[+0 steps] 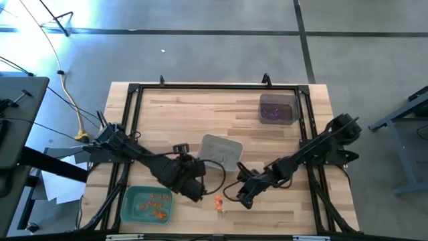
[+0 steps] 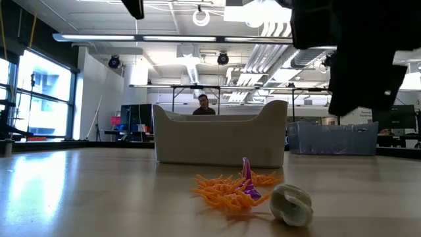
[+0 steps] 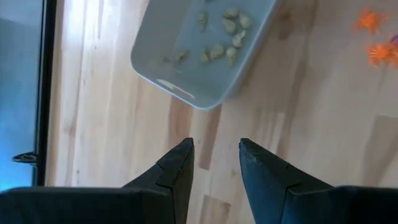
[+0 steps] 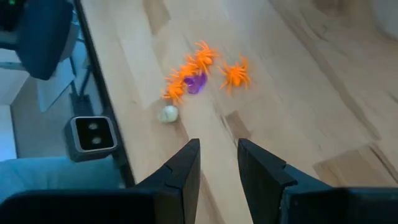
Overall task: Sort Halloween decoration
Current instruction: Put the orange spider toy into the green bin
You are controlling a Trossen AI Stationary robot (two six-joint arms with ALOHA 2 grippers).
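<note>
Orange spider trinkets (image 4: 205, 71), purple piece (image 4: 196, 83), pale whitish ball (image 4: 168, 114)

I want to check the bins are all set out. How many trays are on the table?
3. A green tray sits at the near left, a grey tray in the middle, and a dark tray at the far right. None seems hidden.
</note>
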